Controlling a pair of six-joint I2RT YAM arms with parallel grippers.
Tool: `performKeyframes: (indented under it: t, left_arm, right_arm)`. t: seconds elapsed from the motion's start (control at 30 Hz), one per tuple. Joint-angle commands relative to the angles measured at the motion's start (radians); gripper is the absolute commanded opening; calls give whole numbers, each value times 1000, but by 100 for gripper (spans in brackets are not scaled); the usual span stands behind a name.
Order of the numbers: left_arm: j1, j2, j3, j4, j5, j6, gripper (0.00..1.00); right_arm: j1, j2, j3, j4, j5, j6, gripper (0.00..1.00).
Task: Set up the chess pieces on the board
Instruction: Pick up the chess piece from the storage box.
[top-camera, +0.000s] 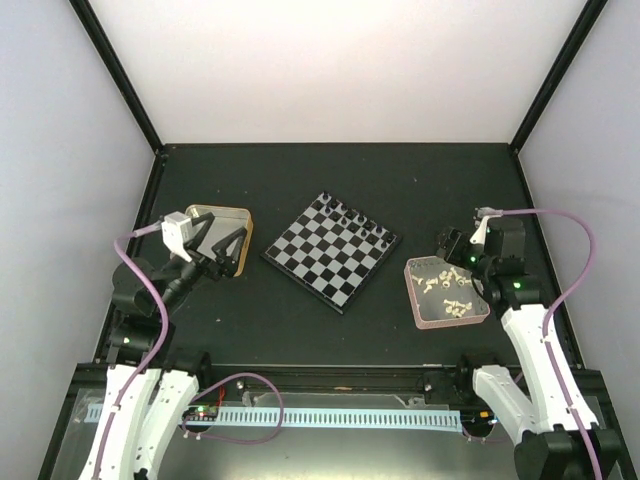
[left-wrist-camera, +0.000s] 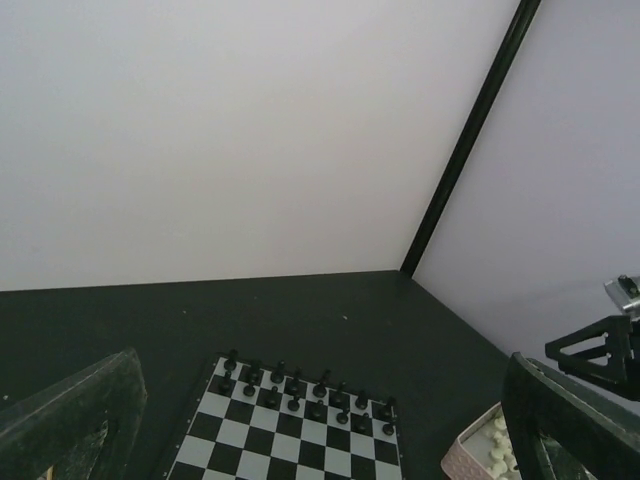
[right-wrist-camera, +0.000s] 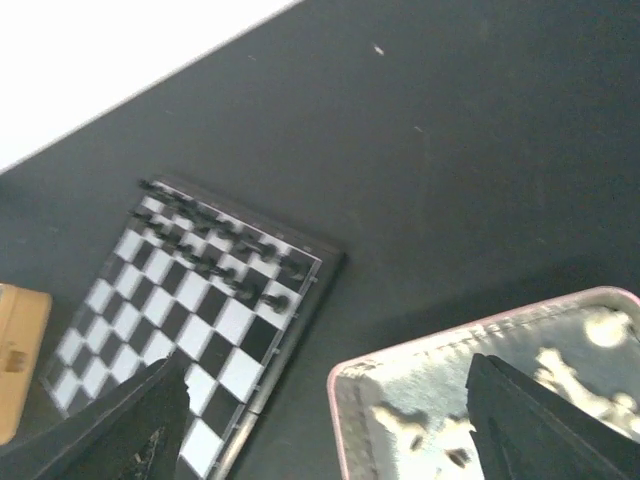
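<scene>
Both jaws spread wide; chess pieces (top-camera: 457, 308) lie in tray (right-wrist-camera: 450, 334) just below right jaws.

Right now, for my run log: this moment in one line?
black pieces: on board, far rows; white pieces: in pink tray; left hand: open, near tin; right hand: open, above pink tray

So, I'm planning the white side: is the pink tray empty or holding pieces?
Holding pieces: cream-white chess pieces lie scattered inside the pink tray; no white ones show on the board.
</scene>
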Motion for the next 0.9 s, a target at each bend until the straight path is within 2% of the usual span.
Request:
performKeyframes:
  t: [0.0,0.2,0.27,0.5,0.67,0.87]
  left_arm:
    - [9,-4,-18,59,13,-8,99]
    - [9,37,-58,133,3,-10,99]
    - [9,48,-65,148,1,-9,99]
    - [9,65,-79,131,-7,6,99]
    - [8,54,-88,136,-13,0,99]
    - [9,56,-88,134,-18,-1,99]
  right_arm:
    - [-7,46,-10,-98,131,-6,73]
    - [-7,219,-30,-136,185,2,51]
    - [-4,279,-42,-112,180,11,47]
    - [34,468,-49,-35,241,30,42]
    - [49,537,-45,-3,294,26,32]
    - [51,589,-22,10,351,9,25]
